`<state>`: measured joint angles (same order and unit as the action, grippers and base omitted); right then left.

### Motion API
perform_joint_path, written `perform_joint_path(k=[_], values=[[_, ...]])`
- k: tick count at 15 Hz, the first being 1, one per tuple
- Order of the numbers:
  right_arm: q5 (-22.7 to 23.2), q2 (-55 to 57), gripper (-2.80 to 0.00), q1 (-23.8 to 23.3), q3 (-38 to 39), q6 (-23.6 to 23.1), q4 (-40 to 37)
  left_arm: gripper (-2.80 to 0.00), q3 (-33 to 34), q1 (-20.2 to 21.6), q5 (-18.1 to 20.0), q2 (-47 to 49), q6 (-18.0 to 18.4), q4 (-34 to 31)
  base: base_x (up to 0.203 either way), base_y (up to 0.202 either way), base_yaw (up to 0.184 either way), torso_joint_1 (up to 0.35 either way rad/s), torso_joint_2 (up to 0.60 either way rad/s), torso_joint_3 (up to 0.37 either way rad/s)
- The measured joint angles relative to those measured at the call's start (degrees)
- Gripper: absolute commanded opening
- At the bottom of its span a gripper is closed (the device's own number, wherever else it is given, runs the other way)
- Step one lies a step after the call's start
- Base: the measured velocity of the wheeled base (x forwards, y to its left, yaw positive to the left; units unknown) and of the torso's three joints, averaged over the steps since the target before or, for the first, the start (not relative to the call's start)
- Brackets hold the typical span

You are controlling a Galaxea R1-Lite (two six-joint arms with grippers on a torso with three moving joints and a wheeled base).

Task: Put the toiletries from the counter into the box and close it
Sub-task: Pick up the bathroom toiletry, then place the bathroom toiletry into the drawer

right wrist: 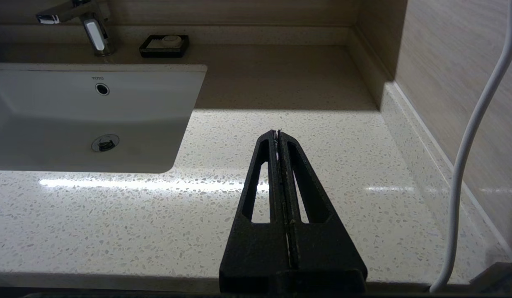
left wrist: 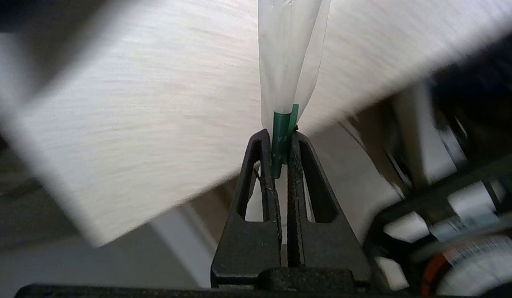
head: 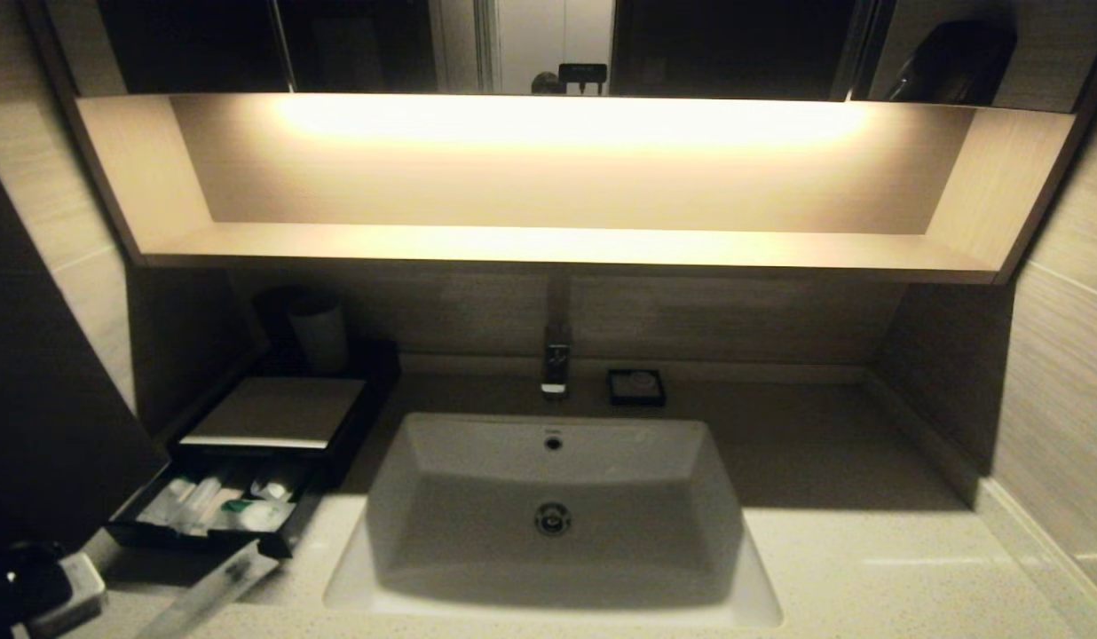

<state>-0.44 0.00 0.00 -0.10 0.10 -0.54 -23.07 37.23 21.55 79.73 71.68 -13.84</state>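
- The word TOTO is showing in small grey letters above the overflow hole of the white sink (right wrist: 115, 103); no other writing is readable.
- The left gripper (left wrist: 281, 140) is pinching a long slim clear-wrapped packet (left wrist: 287, 62) by its green end, fingers pressed tight on it.
- From the head view, that packet (head: 213, 587) is slanting above the counter (head: 868, 568) at about 7 o'clock from the sink, just in front of the drawer's front edge.
- The black box (head: 278, 413) is sitting at 10 o'clock from the sink, its drawer (head: 207, 532) pulled out toward the front with several wrapped toiletries (head: 224, 506) lying inside.
- The right gripper (right wrist: 277, 133) is hanging over the counter at 4 o'clock from the sink, fingers pressed together on nothing.
- A wide stretch of bare speckled counter is lying open from the sink's right rim to the side wall.
- A small black dish (head: 636, 387) is resting beside the tap (head: 556, 359).
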Motion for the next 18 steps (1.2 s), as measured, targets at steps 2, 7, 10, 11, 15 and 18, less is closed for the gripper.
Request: perform_joint_path(k=[2, 7, 10, 11, 15, 18], values=[[0.02, 0.0, -2.8, 0.0, 0.0, 0.0, 0.02, -2.8, -5.02, 0.0, 0.02, -2.05, -6.6, -1.88, 0.0, 0.0, 0.0, 0.0, 0.0, 0.0], [0.0, 0.0, -2.8, 0.0, 0.0, 0.01, 0.03, -2.8, -15.08, -0.46, -1.18, -6.5, -25.65, -4.98, 0.0, 0.0, 0.0, 0.0, 0.0, 0.0], [0.0, 0.0, -2.8, 0.0, 0.0, -0.02, 0.02, -2.8, -17.03, -0.82, -3.29, -9.35, -34.97, -4.96, 0.0, 0.0, 0.0, 0.0, 0.0, 0.0], [0.0, 0.0, -2.8, 0.0, 0.0, 0.0, 0.02, -2.8, -17.09, -0.83, -5.01, -10.22, -36.94, -4.96, 0.0, 0.0, 0.0, 0.0, 0.0, 0.0], [0.0, 0.0, -2.8, 0.0, 0.0, 0.0, 0.02, -2.8, -16.63, -3.94, -12.15, -12.67, -50.32, -6.42, 0.0, 0.0, 0.0, 0.0, 0.0, 0.0], [0.02, 0.0, -2.8, 0.0, 0.0, 0.0, 0.03, -2.8, -16.72, -11.2, -19.58, -13.45, -62.29, -10.15, 0.0, 0.0, 0.0, 0.0, 0.0, 0.0]])
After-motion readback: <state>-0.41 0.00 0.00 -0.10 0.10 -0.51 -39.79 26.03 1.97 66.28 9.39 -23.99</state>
